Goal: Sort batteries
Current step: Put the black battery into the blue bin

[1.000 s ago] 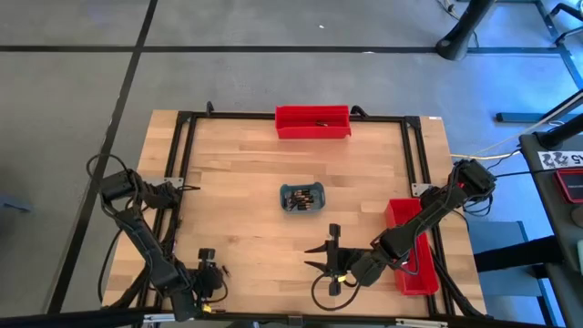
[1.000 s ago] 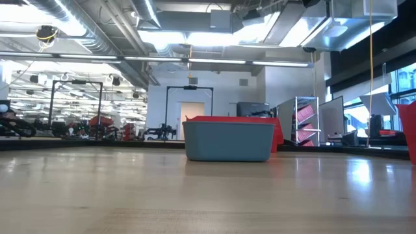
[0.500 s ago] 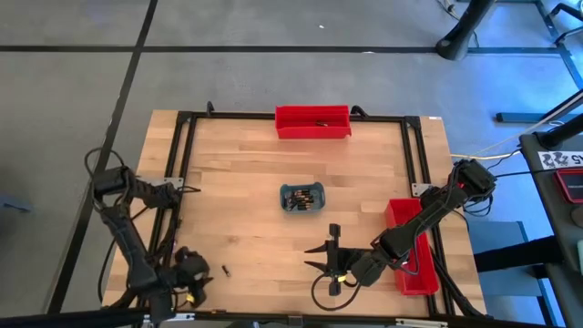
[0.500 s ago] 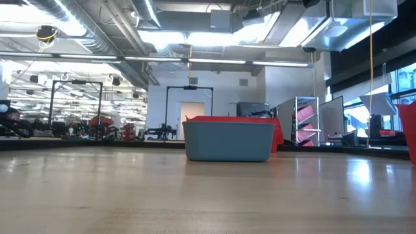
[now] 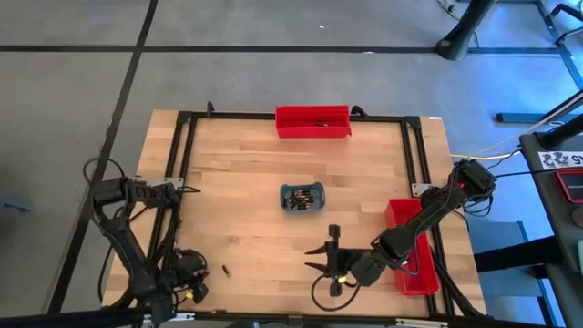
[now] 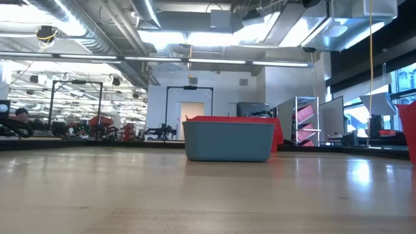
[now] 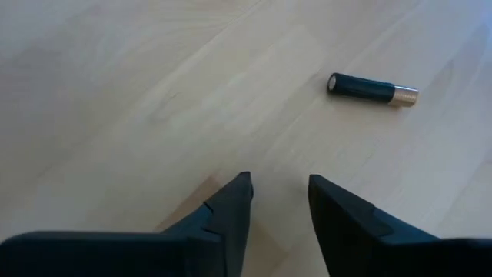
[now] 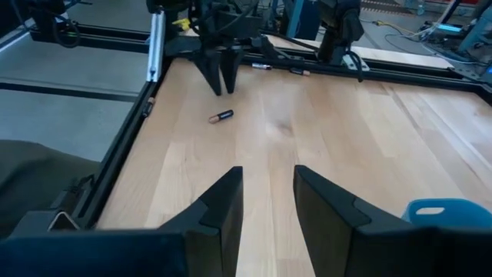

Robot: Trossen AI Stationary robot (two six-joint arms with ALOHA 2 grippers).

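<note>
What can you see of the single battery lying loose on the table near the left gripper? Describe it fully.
The loose battery is a slim cylinder with a dark body and a copper-coloured end. It lies flat on its side on the bare wooden table, near the front left corner, apart from the left gripper, whose open fingers hold nothing. Nothing but the tabletop touches it.

Tray [image 5: 302, 197] at table [image 5: 237, 173] centre; loose battery [image 5: 225, 271] just right of left tool [image 5: 196, 278]; bin [image 5: 312, 121] at far edge.
</note>
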